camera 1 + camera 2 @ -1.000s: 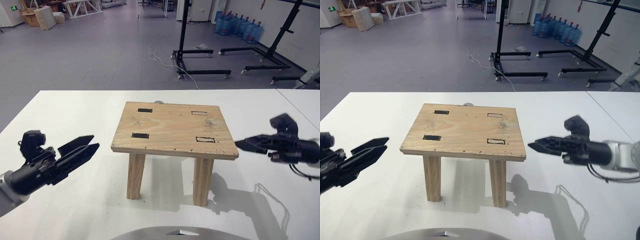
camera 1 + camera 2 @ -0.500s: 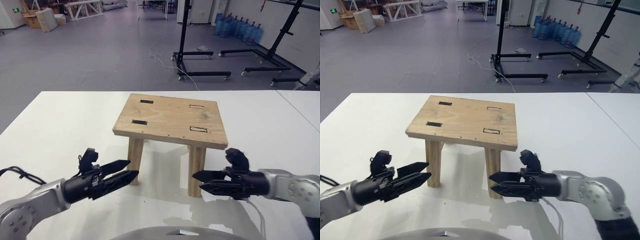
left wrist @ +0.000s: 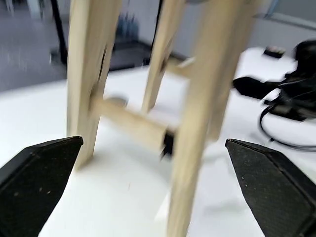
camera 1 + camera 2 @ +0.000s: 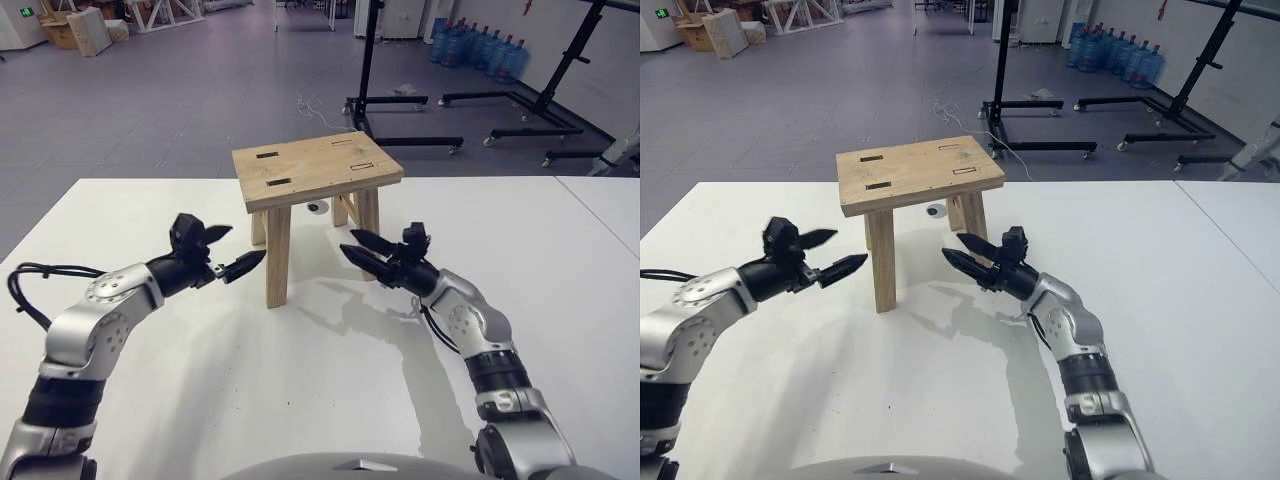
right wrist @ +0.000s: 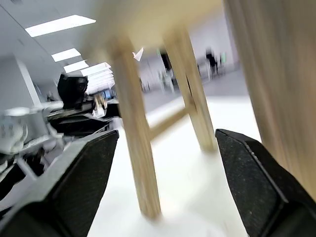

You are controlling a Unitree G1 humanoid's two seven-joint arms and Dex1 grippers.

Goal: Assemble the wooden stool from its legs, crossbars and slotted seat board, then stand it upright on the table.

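The wooden stool stands upright on the white table, close to its far edge, with the slotted seat board on top and the legs below. My left gripper is open at leg height just left of the front leg, not touching it. My right gripper is open to the right of the legs, pointing at them. In the left wrist view the legs and a crossbar stand between the black fingers. In the right wrist view the legs stand ahead of the open fingers.
A small round object lies on the table behind the stool. Beyond the table's far edge is open floor with black wheeled stands and blue water bottles. A second white table adjoins on the right.
The stool has moved farther off. Both grippers came down from seat height to leg height and reached forward, flanking the stool's legs, still open.
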